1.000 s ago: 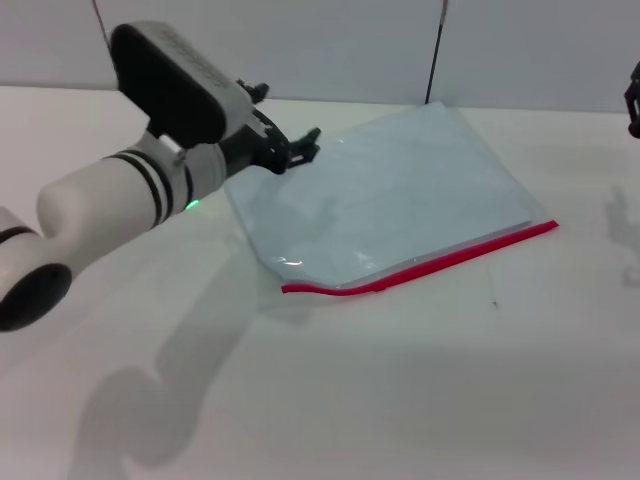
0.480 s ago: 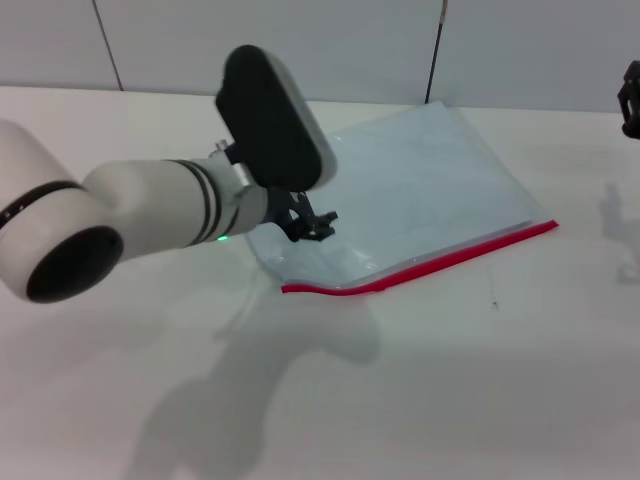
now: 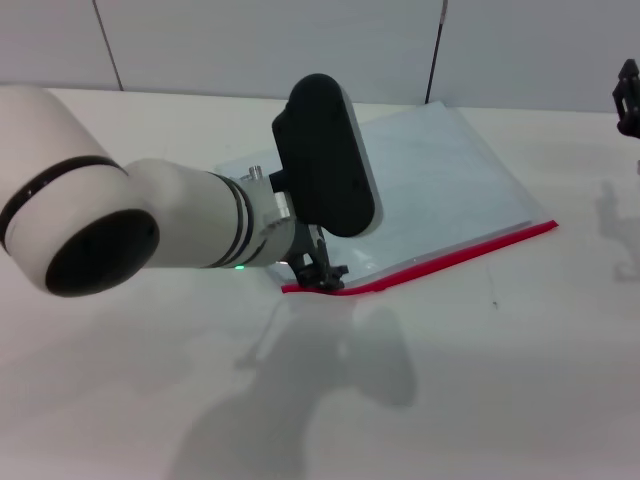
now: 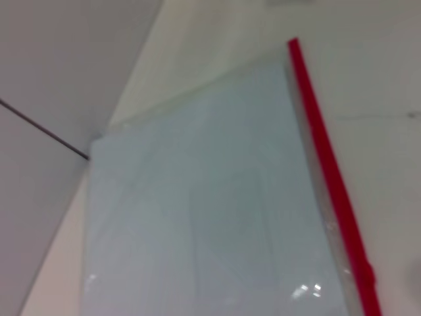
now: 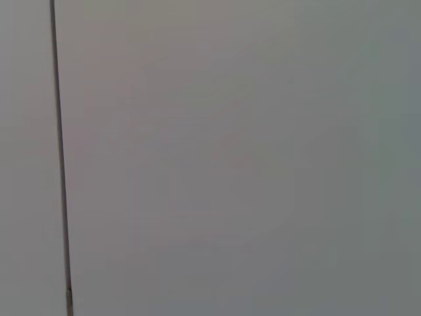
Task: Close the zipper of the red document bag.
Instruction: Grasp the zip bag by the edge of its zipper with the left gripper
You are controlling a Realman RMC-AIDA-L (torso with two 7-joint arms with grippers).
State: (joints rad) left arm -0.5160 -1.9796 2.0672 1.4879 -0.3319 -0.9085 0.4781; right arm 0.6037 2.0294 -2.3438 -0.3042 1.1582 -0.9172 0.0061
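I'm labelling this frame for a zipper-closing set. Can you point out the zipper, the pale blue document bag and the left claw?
zipper [image 3: 470, 253]: head view, middle of the red strip.
pale blue document bag [image 3: 440, 185]: head view, bare pale panel.
left claw [image 3: 325, 278]: head view, dark fingertips at the strip's left end.

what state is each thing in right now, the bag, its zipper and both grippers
flat translucent pale blue plastic document bag: lying flat on the white table
thin bright red zipper strip: runs along the bag's near long edge; open or closed cannot be told
left gripper: down at the zipper's left end
right gripper: raised at the far right edge, away from the bag
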